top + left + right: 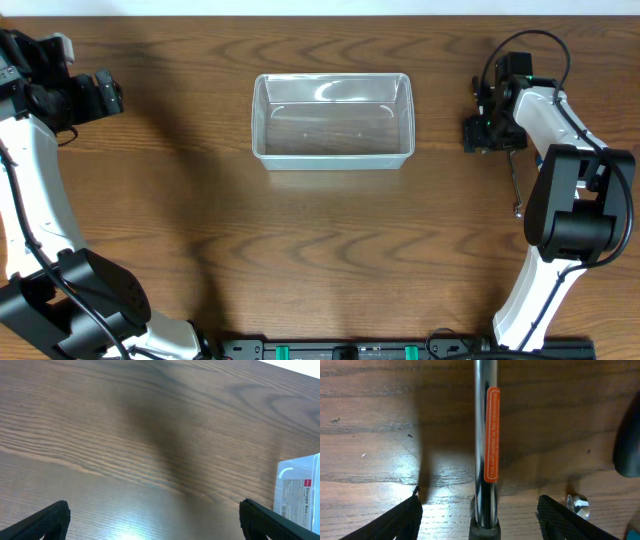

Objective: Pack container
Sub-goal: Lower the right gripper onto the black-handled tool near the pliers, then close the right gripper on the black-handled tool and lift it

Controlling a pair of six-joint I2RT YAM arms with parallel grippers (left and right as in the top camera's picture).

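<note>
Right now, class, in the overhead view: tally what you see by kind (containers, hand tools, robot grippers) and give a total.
Clear plastic rectangular container: 1
Chrome-shafted hand tool with an orange label: 1
Black two-finger grippers: 2 (left gripper, right gripper)
Total: 4

Light bright, even, from overhead. Soft broad shadow lay on table (185,200) left of container (330,157); white glare streaked its far wall. Right wrist view: highlight ran along chrome shaft (480,435); bottom corners blurred.
</note>
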